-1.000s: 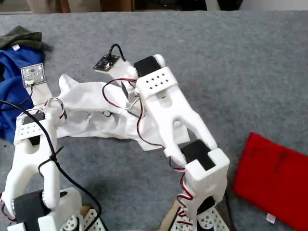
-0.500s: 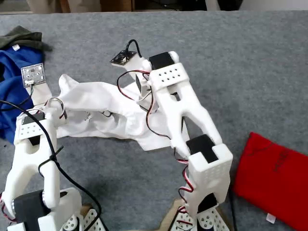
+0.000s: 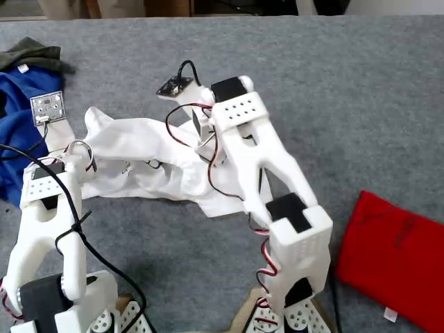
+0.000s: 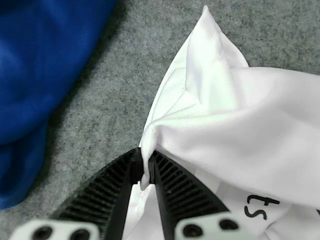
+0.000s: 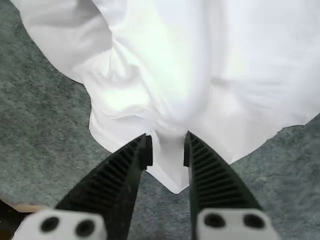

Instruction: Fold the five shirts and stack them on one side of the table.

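1. High view: to my eye the job is barely under way. The red shirt (image 3: 395, 257) lies as a flat, folded slab on the grey table (image 3: 347, 83), well off to the outer side of the right arm. It is alone, so there is no stack yet.
2. The white shirt (image 4: 240, 125) is the one in hand. It is rumpled and strung out between the two grippers.
3. The left gripper (image 4: 145, 160) is clenched on a peaked fold at the shirt's edge, and the cloth fans out ahead of its tips.
4. The right gripper (image 5: 167, 145) appears to hover over a gathered bunch near the opposite edge, its jaws a little apart and empty.
5. The blue shirt (image 3: 21, 104) sits heaped near the left gripper's outer side. A dark green garment (image 3: 31, 52) lies just past it, and neither is folded.
6. I judge that the white, blue and green pieces all need folding, then gathering into one pile with the red.
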`<move>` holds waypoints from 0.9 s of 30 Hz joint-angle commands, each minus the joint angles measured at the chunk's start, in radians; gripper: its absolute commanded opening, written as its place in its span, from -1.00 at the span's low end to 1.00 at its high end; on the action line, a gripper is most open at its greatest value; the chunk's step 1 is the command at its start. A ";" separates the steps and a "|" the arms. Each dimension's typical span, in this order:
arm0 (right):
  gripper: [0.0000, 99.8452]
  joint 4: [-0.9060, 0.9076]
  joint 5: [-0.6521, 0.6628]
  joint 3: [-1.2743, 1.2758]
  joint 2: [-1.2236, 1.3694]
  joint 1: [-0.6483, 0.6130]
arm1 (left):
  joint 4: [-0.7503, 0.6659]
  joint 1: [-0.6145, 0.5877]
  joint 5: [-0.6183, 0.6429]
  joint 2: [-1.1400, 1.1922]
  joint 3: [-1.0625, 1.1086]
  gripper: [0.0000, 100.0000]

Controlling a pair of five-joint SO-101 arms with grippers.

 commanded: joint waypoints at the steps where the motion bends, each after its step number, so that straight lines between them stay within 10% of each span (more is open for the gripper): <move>1: -0.78 -0.006 0.009 0.001 0.019 -0.018 | -0.017 0.008 -0.005 -0.021 -0.003 -0.96; 27: -0.79 0.072 0.009 -0.137 0.036 -0.005 | -0.017 0.008 -0.005 -0.021 -0.002 -0.96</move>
